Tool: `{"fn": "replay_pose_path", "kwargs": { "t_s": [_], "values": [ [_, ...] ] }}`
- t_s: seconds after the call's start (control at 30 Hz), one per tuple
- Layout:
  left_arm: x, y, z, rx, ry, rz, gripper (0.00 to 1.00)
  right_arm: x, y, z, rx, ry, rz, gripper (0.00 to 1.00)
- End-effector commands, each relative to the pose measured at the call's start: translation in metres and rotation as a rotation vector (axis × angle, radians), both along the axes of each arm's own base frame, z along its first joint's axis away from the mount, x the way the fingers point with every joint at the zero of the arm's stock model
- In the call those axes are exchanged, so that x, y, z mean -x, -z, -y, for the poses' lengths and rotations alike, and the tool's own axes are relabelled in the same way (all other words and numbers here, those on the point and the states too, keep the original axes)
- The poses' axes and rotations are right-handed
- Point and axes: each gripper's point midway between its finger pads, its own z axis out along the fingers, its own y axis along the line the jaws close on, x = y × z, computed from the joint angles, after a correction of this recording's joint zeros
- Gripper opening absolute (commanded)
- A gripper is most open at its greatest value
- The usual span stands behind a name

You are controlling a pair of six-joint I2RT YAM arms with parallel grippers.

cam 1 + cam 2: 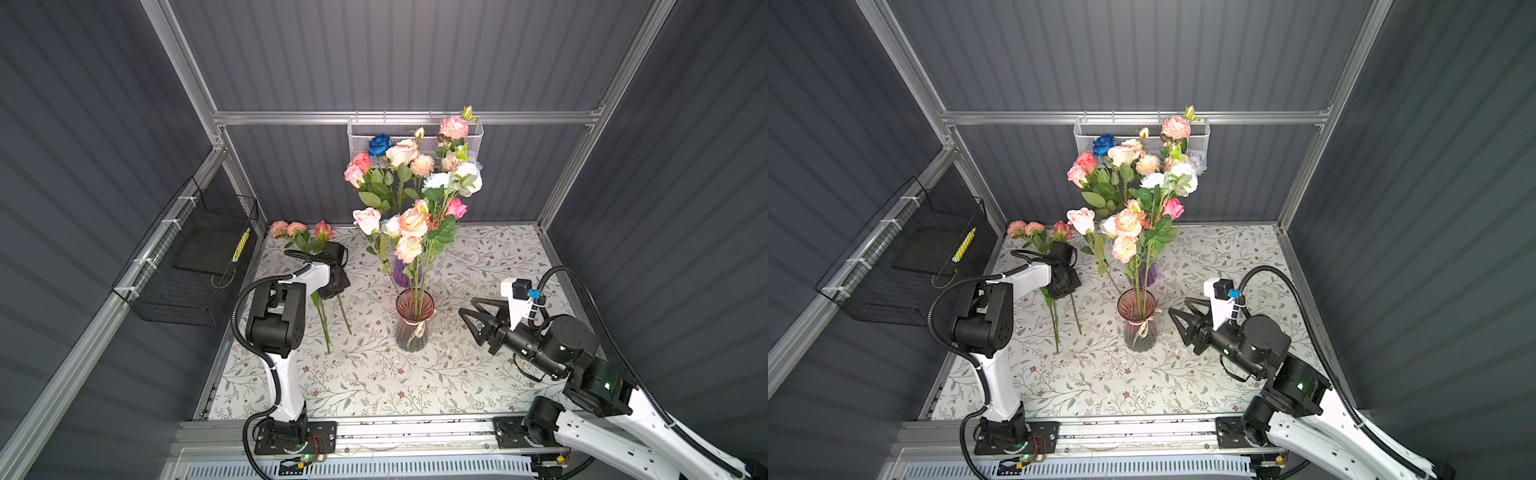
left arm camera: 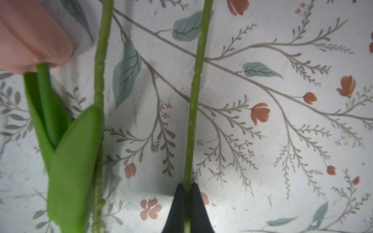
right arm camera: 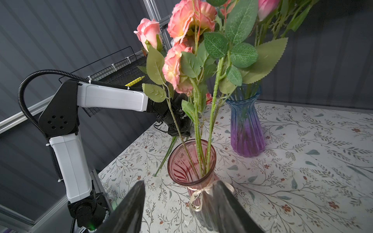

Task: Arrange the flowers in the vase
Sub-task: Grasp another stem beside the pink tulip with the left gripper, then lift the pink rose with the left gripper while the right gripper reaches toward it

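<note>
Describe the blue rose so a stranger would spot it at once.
On the back wall hangs a white mesh basket. In front of its left half, high in the tall bunch rising from the blue-and-purple vase, sits the blue rose. It is the only blue bloom among pink, coral, cream and white ones.

Whole cell overlooked steeply from high at the front in both top views, floral tabletop [image 1: 374, 382] and pink vase [image 1: 411, 332] shared, green stem [image 2: 194, 100] seen very close from straight above by the left wrist, the pink vase faced low and near by the right wrist
</note>
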Motion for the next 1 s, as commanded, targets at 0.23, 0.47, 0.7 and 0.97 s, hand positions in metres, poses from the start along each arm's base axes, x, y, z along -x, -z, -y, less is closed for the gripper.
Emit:
{"fn": "replay_pose_path", "kwargs": {
  "t_s": [0.23, 0.47, 0.7, 0.97],
  "values": [
    [0.011, -0.066, 0.005, 0.091, -0.001, 0.168, 0.0, -0.001, -0.001, 0.002, -0.002, 0.016, 0.01, 0.57],
    [0.034, -0.139, 0.003, 0.136, 0.005, 0.336, 0.0, -0.001, -0.005, 0.002, -0.012, 0.014, 0.014, 0.58],
    [0.082, -0.214, 0.0, 0.149, 0.058, 0.502, 0.0, -0.001, -0.013, -0.003, -0.037, -0.006, 0.014, 0.61],
    [0.143, -0.292, 0.004, 0.25, 0.152, 0.674, 0.0, 0.0, -0.026, -0.022, -0.071, -0.078, 0.002, 0.65]
  ]
}}
